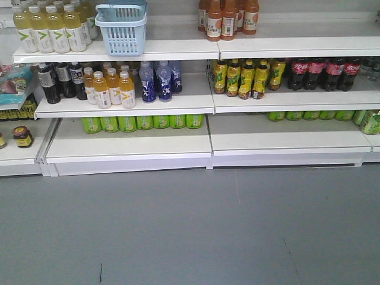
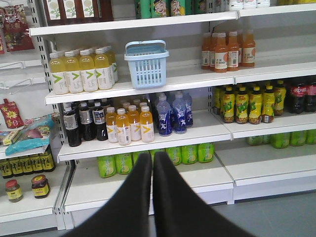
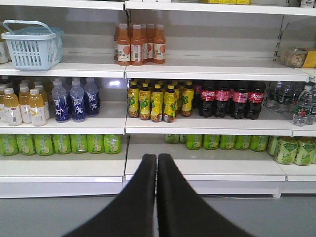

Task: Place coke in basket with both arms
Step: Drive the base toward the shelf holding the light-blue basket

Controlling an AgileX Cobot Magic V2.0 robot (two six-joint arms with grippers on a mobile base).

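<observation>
The light blue basket (image 1: 122, 27) stands on the upper shelf between pale yellow drinks and orange-brown bottles; it also shows in the left wrist view (image 2: 146, 64) and the right wrist view (image 3: 34, 47). It looks empty. The coke is on the middle shelf at right. My left gripper (image 2: 152, 157) is shut with nothing in it, well back from the shelves and pointing at the green cans on the low shelf. My right gripper (image 3: 157, 158) is also shut and empty, level with the bottom shelf edge. Neither arm appears in the front view.
A row of dark-filled red-label cola bottles (image 1: 323, 72) (image 3: 232, 98) stands on the middle shelf at right, next to yellow-labelled bottles (image 3: 158, 101). Blue bottles (image 1: 157, 80), orange drinks and green cans (image 1: 142, 122) fill other shelves. Grey floor (image 1: 190, 231) lies before the shelving.
</observation>
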